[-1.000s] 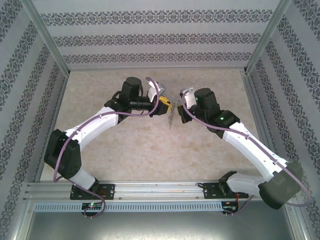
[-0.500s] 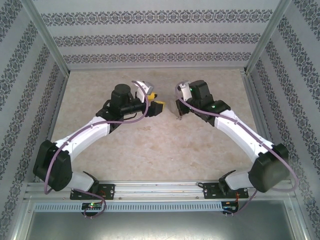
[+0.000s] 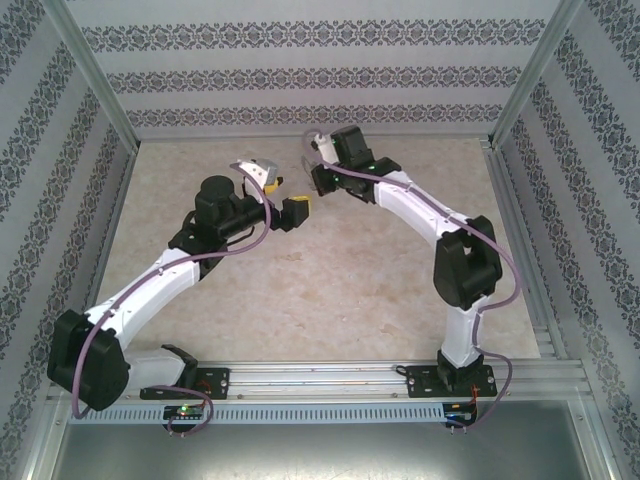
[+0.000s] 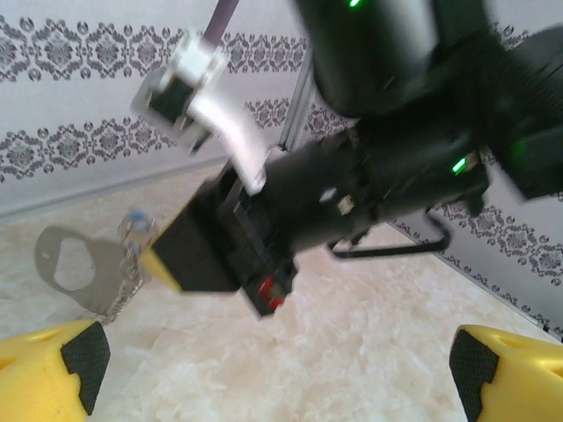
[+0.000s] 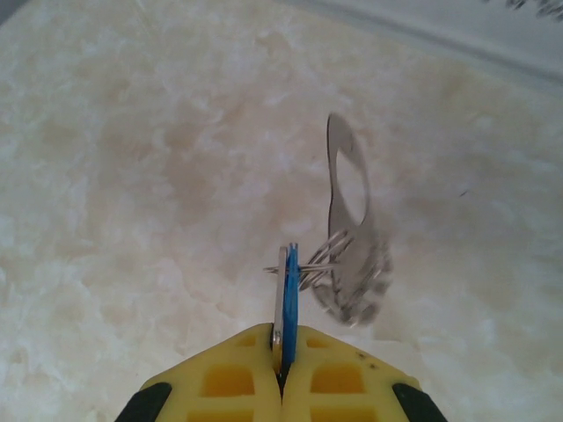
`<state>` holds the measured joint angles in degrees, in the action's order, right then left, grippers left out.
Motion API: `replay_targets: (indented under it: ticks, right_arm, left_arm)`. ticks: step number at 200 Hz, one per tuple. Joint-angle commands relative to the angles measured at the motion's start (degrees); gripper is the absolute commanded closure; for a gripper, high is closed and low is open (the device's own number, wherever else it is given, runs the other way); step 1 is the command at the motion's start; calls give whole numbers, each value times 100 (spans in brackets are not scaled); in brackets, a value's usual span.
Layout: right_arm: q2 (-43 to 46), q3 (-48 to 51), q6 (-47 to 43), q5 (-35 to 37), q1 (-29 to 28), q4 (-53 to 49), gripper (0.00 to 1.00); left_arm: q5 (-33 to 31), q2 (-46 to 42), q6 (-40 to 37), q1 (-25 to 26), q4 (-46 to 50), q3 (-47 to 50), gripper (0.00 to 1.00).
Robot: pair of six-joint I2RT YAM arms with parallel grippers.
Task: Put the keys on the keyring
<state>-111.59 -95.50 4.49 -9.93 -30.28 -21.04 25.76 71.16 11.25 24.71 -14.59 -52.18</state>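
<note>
Right gripper [image 5: 283,345] is pinching the key [image 5: 289,280] by its blue head, edge-on, at low centre of the right wrist view. The keyring [image 5: 361,251] is hanging just right of the key, off the surface [image 5: 132,176], and seemingly linked to it by wiry bits. Left gripper [image 4: 277,374] is sitting spread wide and gripping nothing, with its fingertips [image 4: 75,365] showing in the bottom corners of the left wrist view. Risks: the pinch is taking only a thin edge of the key, so a swinging keyring is likely pulling at it and could twist it out, dropping both. If the link is not fully through, the keyring could be sliding off alone. The left gripper is sitting near the right gripper, so a careless re-approach could knock the hanging loop. Hard to read: the join between key and keyring is blurring out, as is the keyring's lower toothed edge. The key's blade is hiding between the yellow fingers, and in the top view both items are reading too small to make out.
</note>
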Motion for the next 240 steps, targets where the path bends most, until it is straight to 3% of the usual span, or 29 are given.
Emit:
replay_targets:
  ticks: [1, 100, 150, 170, 194, 240]
  right_arm:
    - [-157, 64, 161, -72, -322, 82, 100]
    - [14, 2357, 1277, 264, -1365, 1047, 100]
    - [200, 2923, 1606, -130, -1592, 1311, 100]
    - [611, 3198, 1690, -432, -1797, 1440, 71]
    - [1344, 3659, 1775, -598, -1902, 1542, 43]
    - [2844, 4505, 1787, 10, -1543, 1197, 11]
  left_arm:
    - [-216, -234, 96, -68, -73, 97, 0]
    - [-105, -376, 299, -70, 303, 16, 0]
    - [-2, -289, 279, -65, 394, -105, 0]
    - [-1, -252, 272, -71, 413, -134, 0]
    - [30, -241, 298, -71, 428, -178, 0]
    - [-86, -338, 412, -86, 259, -54, 0]
